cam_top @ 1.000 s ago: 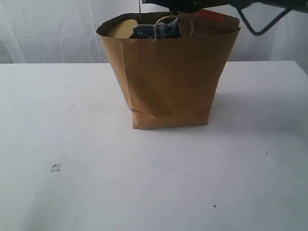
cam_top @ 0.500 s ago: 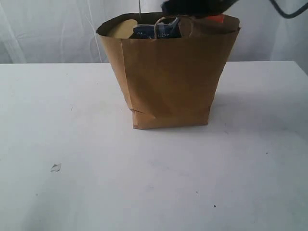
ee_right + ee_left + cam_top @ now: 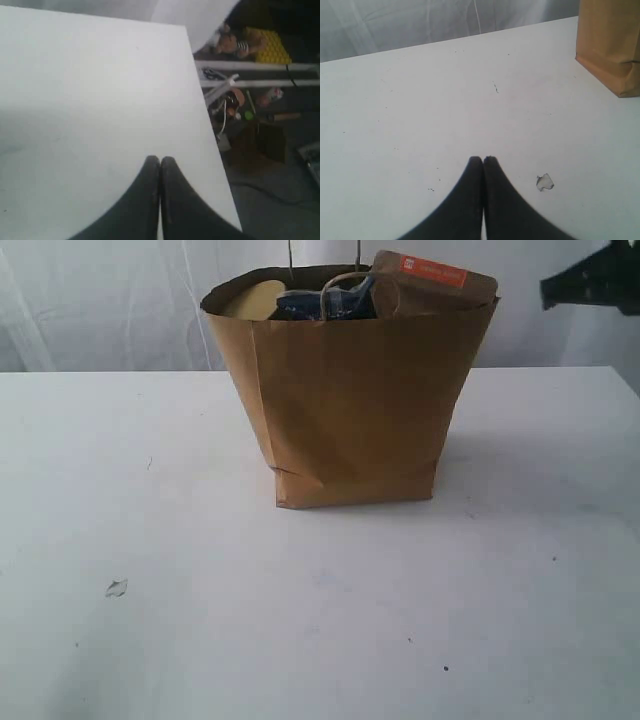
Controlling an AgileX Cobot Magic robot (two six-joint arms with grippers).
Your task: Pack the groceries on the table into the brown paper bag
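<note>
The brown paper bag stands upright on the white table. Out of its top stick a brown red-labelled pouch, a blue-topped packet and a tan jar lid. The bag's lower corner also shows in the left wrist view. My right gripper is shut and empty, over bare table near its edge; its arm hangs at the far right, clear of the bag. My left gripper is shut and empty above the table, well away from the bag.
A small pale flat scrap lies on the table to the front left, close to my left gripper's fingertips. The table edge runs beside my right gripper, with floor clutter beyond it. A white curtain hangs behind.
My right arm has pulled away from over the bag's mouth to the far right, leaving the red-labelled pouch in the bag, and its jaws have shut. The left gripper has stayed still.
</note>
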